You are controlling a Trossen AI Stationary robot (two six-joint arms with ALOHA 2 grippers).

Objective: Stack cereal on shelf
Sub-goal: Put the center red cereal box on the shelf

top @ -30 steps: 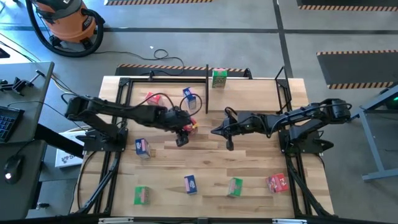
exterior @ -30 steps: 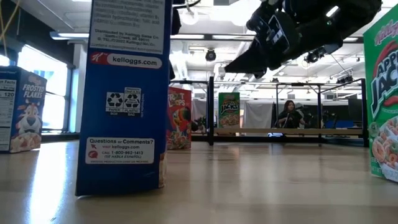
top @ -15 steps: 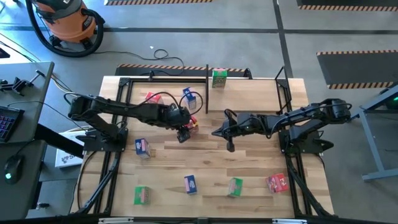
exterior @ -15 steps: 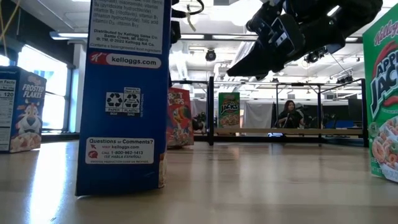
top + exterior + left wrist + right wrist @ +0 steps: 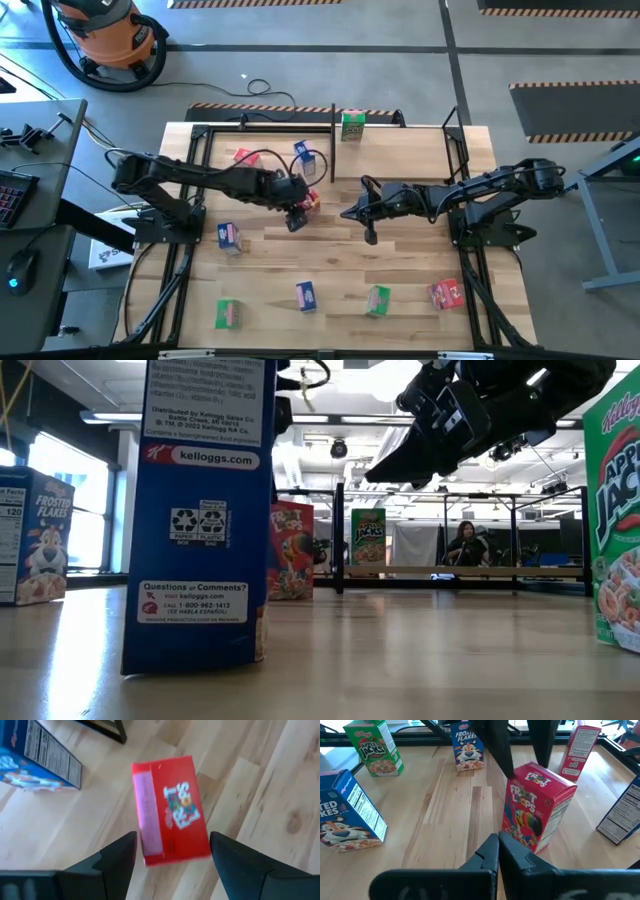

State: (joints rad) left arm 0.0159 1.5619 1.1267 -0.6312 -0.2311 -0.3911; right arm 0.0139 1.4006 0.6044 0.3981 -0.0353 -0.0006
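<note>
A red Froot Loops box [image 5: 309, 200] stands upright on its bottom on the table's middle; it also shows in the right wrist view [image 5: 540, 805] and the low view [image 5: 292, 550]. My left gripper [image 5: 296, 216] is open just above it, a finger on either side of its top [image 5: 170, 810], touching nothing. My right gripper [image 5: 347, 212] is shut and empty, off the table to the box's right [image 5: 496, 842]. The black rod shelf [image 5: 290, 127] with its upright post [image 5: 340, 535] runs along the far edge. A green box [image 5: 352, 126] stands on it.
Loose boxes stand about the table: blue [image 5: 305, 152] and red [image 5: 243, 156] at the far left, blue [image 5: 229, 236] at the left. Green [image 5: 228, 313], blue [image 5: 306, 295], green [image 5: 377, 300] and red [image 5: 445, 293] stand along the near edge. A person [image 5: 465, 545] sits in the room beyond.
My left gripper has shifted a little toward the table's far edge, over the red box. The red box stays standing in its place.
</note>
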